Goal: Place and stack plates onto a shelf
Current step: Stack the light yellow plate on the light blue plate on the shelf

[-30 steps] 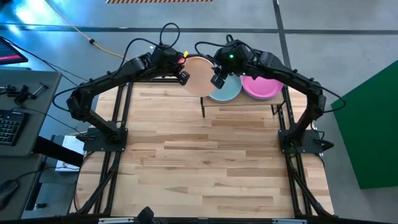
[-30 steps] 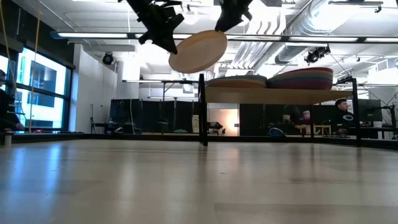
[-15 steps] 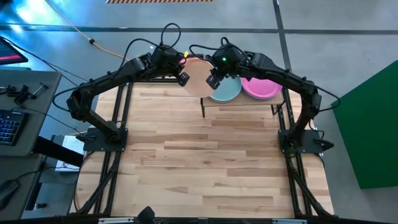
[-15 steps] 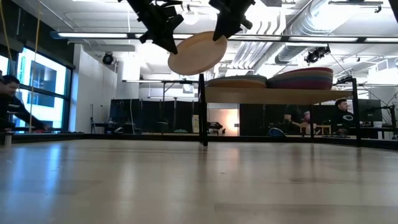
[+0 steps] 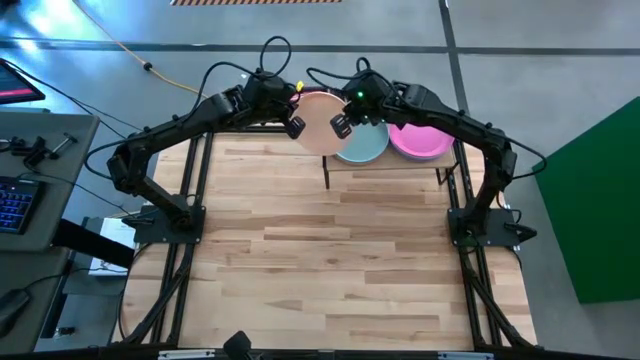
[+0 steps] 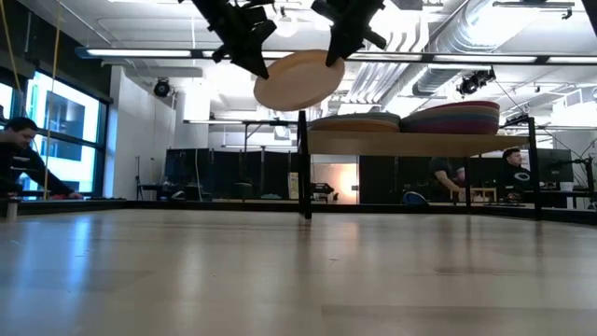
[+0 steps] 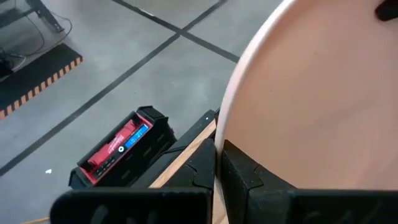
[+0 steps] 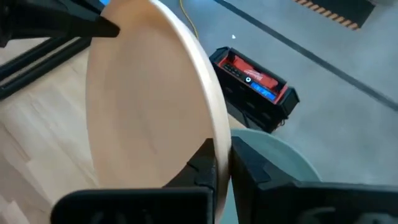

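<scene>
Tan-brown plate (image 5: 318, 122): round, shallow, matte; held in the air, tilted, just off the shelf's end. Shelf (image 6: 410, 143): light wood board on black legs, at the worktop's far edge. It carries two plate stacks side by side, teal plate (image 5: 366, 143) topping one, magenta plate (image 5: 420, 140) the other.

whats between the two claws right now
The tan-brown plate, in the high view. The left claw grips its one rim and the right claw the opposite rim; the low view shows it held tilted in the air, beside the shelf.
</scene>
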### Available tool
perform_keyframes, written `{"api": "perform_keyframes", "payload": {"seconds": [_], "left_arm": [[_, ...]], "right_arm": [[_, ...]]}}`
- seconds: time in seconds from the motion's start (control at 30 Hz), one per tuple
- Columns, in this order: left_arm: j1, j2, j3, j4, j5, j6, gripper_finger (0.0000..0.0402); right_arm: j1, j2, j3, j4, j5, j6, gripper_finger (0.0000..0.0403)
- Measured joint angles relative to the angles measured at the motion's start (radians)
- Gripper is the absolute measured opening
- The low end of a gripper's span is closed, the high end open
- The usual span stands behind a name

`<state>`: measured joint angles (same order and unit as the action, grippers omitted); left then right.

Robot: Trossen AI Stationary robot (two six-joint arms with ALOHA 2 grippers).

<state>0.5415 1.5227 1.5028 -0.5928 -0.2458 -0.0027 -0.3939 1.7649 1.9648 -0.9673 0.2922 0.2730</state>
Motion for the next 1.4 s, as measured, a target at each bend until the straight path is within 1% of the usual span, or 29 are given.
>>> {"api": "perform_keyframes", "payload": {"seconds": [0.13,0.27,0.37,0.47,0.57,0.7,0.9,1.1,1.27,1.4], "left_arm": [[0.0,0.0,0.0,0.003,0.002,0.007,0.0001],[-0.001,0.0,-0.001,0.01,0.007,0.013,0.0001],[-0.001,0.0,-0.001,0.016,0.007,0.025,0.0007],[-0.001,0.0,-0.001,0.016,0.011,0.034,0.0019],[0.0,0.0,-0.001,0.015,0.05,0.064,0.0033],[0.0,0.0,-0.001,0.012,0.09,0.066,0.0058],[0.006,-0.014,-0.001,0.014,0.098,0.06,0.0093],[0.017,-0.065,0.0,0.024,0.097,0.067,0.0107],[0.019,-0.097,0.0,0.015,0.098,0.093,0.0107],[0.019,-0.112,0.0,0.001,0.098,0.093,0.0107]], "right_arm": [[0.011,0.0,0.0,-0.02,0.007,0.056,0.0003],[0.028,0.0,0.0,-0.045,0.045,0.095,0.0002],[0.03,-0.001,0.0,-0.046,0.045,0.131,0.0001],[0.03,-0.002,0.0,-0.052,0.044,0.186,0.0001],[0.031,-0.002,-0.001,-0.055,0.044,0.218,0.0],[0.031,-0.003,-0.001,-0.063,0.045,0.247,0.0],[0.024,-0.021,-0.001,-0.111,0.048,0.287,0.0],[-0.004,-0.048,-0.001,-0.159,0.048,0.303,0.0],[-0.067,-0.083,-0.001,-0.175,-0.012,0.279,0.0],[-0.153,-0.118,-0.001,-0.183,-0.102,0.236,0.0]]}}
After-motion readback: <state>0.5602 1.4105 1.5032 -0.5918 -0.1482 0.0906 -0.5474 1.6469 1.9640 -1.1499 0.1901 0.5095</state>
